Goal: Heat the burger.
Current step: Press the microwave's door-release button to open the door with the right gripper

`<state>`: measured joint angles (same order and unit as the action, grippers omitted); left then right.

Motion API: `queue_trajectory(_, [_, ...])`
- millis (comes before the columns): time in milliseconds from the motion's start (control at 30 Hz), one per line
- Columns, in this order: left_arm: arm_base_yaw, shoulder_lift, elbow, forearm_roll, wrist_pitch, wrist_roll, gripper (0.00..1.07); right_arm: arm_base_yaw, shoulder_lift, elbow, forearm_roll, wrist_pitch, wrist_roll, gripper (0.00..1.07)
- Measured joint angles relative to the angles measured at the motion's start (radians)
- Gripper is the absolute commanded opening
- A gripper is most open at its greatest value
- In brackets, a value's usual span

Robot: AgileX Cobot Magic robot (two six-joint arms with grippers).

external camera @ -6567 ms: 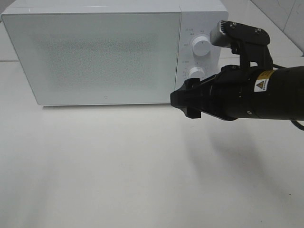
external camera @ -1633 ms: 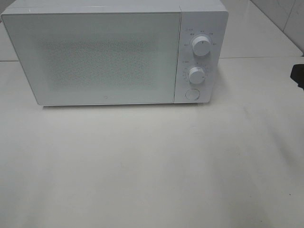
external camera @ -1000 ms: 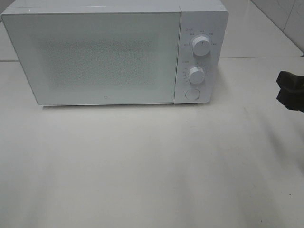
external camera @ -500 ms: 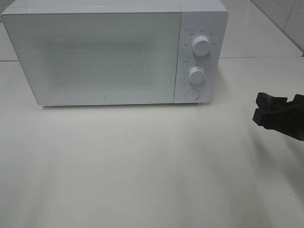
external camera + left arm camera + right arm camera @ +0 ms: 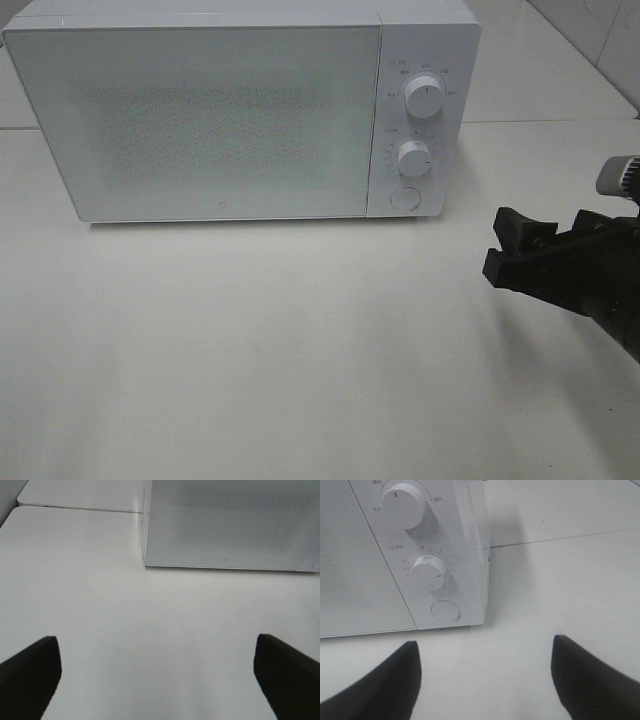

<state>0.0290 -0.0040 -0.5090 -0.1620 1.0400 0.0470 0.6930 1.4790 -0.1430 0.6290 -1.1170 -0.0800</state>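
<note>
No burger shows in any view; the microwave [image 5: 200, 120] door is shut. My left gripper [image 5: 156, 642] and right gripper [image 5: 499, 245] stand open, empty. I judge the burger soft, stacked: grip low, gently.

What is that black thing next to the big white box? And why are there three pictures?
The white box is a microwave, door shut, standing on a pale table. The black thing is the robot's right arm, seen by a camera up high. The other two pictures come from little cameras on each arm's wrist. The dark shapes at their edges are each arm's jaws, wide open and holding nothing. The right one faces the microwave's knobs.
</note>
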Motion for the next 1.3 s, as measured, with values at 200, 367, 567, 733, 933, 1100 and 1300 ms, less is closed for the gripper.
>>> queue_trajectory(200, [0.0, 0.0, 0.0, 0.0, 0.0, 0.0, 1.0, 0.055, 0.0, -0.03, 0.029, 0.001, 0.0, 0.68])
queue_trajectory(367, [0.0, 0.0, 0.0, 0.0, 0.0, 0.0, 1.0, 0.086, 0.001, -0.054, 0.033, 0.01, 0.026, 0.68])
queue_trajectory(567, [0.0, 0.0, 0.0, 0.0, 0.0, 0.0, 1.0, 0.086, 0.001, -0.062, 0.039, 0.02, 0.165, 0.65])
queue_trajectory(733, [0.0, 0.0, 0.0, 0.0, 0.0, 0.0, 1.0, 0.086, 0.001, -0.062, 0.04, 0.027, 0.396, 0.58])
queue_trajectory(933, [0.0, 0.0, 0.0, 0.0, 0.0, 0.0, 1.0, 0.086, 0.001, -0.062, 0.039, 0.053, 0.838, 0.43])
queue_trajectory(1100, [0.0, 0.0, 0.0, 0.0, 0.0, 0.0, 1.0, 0.086, 0.001, -0.062, 0.038, 0.053, 1.048, 0.33])
queue_trajectory(1300, [0.0, 0.0, 0.0, 0.0, 0.0, 0.0, 1.0, 0.086, 0.001, -0.062, 0.036, 0.053, 1.341, 0.11])
